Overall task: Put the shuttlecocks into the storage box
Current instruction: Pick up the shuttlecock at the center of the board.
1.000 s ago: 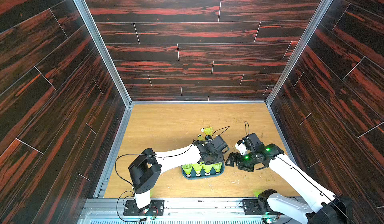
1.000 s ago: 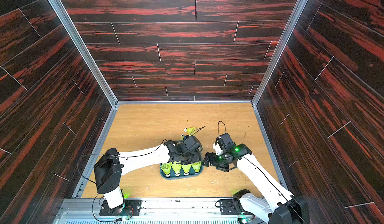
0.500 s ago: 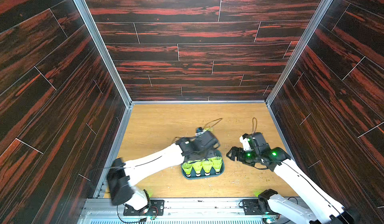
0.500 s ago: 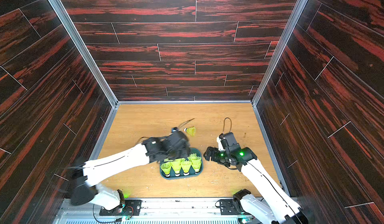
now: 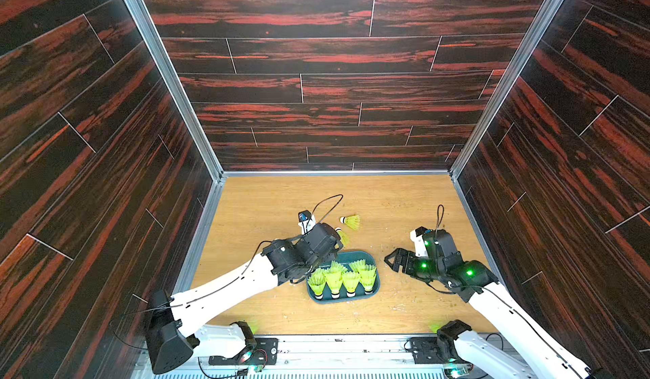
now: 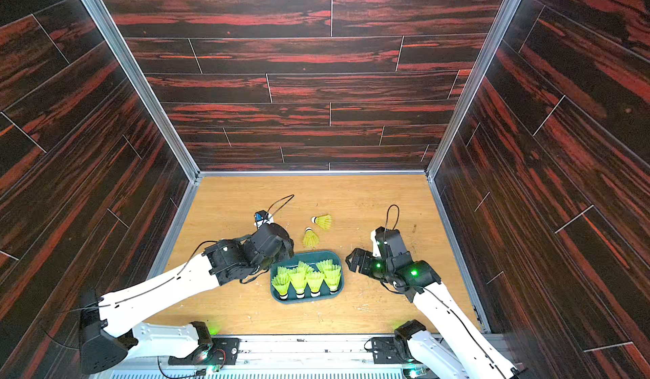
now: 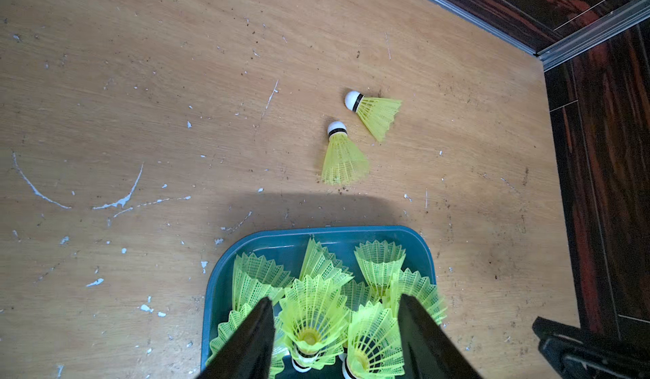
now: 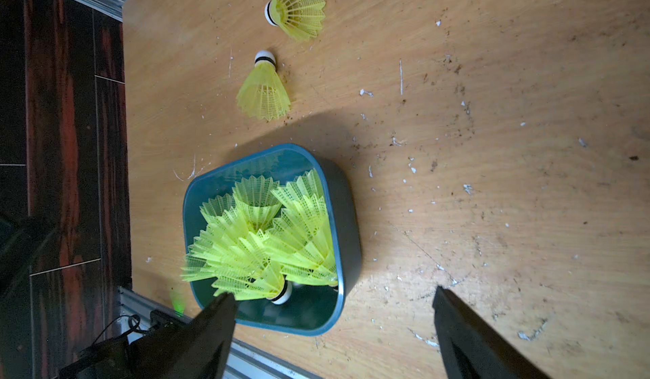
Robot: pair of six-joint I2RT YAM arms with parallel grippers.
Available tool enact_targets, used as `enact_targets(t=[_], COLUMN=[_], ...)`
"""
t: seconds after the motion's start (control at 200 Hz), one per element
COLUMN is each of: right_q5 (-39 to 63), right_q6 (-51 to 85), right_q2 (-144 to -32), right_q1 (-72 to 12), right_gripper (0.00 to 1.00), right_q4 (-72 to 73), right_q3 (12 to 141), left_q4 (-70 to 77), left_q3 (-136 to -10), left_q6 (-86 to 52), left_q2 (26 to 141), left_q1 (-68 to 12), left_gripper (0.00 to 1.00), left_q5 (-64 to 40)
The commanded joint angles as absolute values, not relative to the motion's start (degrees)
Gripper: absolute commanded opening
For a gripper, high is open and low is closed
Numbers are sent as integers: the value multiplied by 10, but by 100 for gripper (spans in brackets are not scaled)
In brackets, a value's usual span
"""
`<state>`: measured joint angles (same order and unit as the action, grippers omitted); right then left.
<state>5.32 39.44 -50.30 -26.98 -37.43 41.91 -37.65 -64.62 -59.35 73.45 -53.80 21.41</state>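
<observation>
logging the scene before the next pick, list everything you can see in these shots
table: one, light wood, scuffed, enclosure floor
walls: three, dark red-black wood pattern, around the table
rail: one, silver, along the table's near edge
storage box: one, dark teal, near middle of the table
boxed shuttlecocks: about seven, exact count unclear, neon yellow-green, tips down in the box
loose shuttlecocks: two, yellow-green with white tips, on their sides just beyond the box
arms: two, white and black, from the rail
left gripper: one, black, open over the box
right gripper: one, black, open, empty, beside the box
</observation>
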Motion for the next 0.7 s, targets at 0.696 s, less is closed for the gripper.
enact_targets(t=[0.696], right_q5=[-15], right_q6=[385], right_q2=[-599], right_q1=[-277], right_gripper=[83], right_q4=[-372], right_q3=[478], left_q4=[-393], left_q3=[-690], left_q6=[-520], left_q2=[785], left_q1=[-509], left_gripper=[60], left_q5=[155])
